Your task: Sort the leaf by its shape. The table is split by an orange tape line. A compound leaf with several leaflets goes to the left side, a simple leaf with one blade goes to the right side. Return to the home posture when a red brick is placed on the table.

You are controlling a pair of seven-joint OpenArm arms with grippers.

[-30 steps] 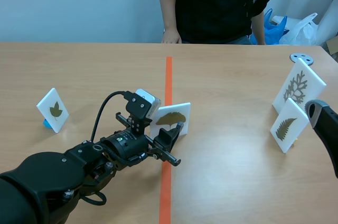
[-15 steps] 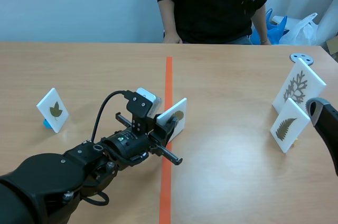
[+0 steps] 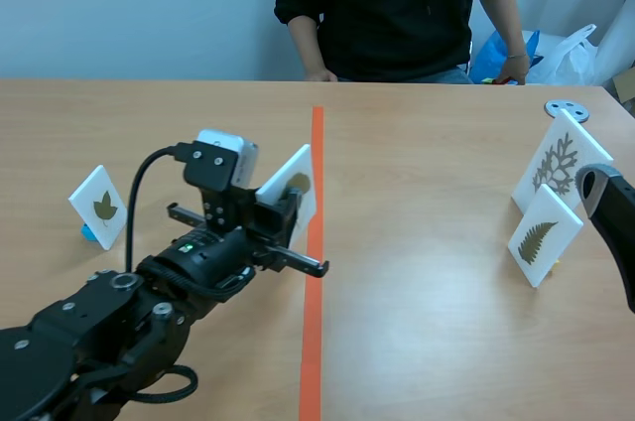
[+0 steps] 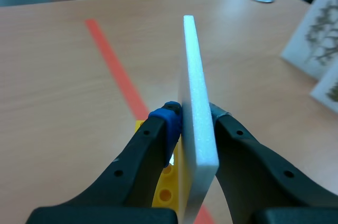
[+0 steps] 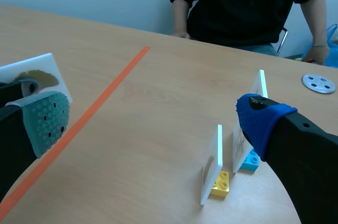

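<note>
Scene view shows you that the left gripper (image 3: pixel 290 220) has carried the leaf card (image 3: pixel 295 178) since one second ago. Before, the card stood at the orange tape line (image 3: pixel 316 143), a little to its right. Now it seems lifted off the table (image 3: pixel 427 342) and is just left of the line, a bit farther from the robot.

In the left wrist view the pads (image 4: pixel 170 121) pinch the card low down, just above its yellow block (image 4: pixel 165 195), and you see the card edge-on. The leaf on it looks like one fan-shaped blade, so I judge it belongs on the right side. The last move took it the other way, so you should still bring it across the line.

The right gripper (image 5: pixel 153 110) is spread wide with nothing between its fingers, low at the near right.

For room: between the tape line and the two fern cards (image 3: pixel 561 161) (image 3: pixel 539 237) at the far right there is a wide bare part of the table, good for setting the card down. Stay well apart from those two cards and from the right arm. On the left, one small leaf card (image 3: pixel 99 206) stands well apart from your gripper. A person (image 3: pixel 397 4) sits at the far edge.
</note>
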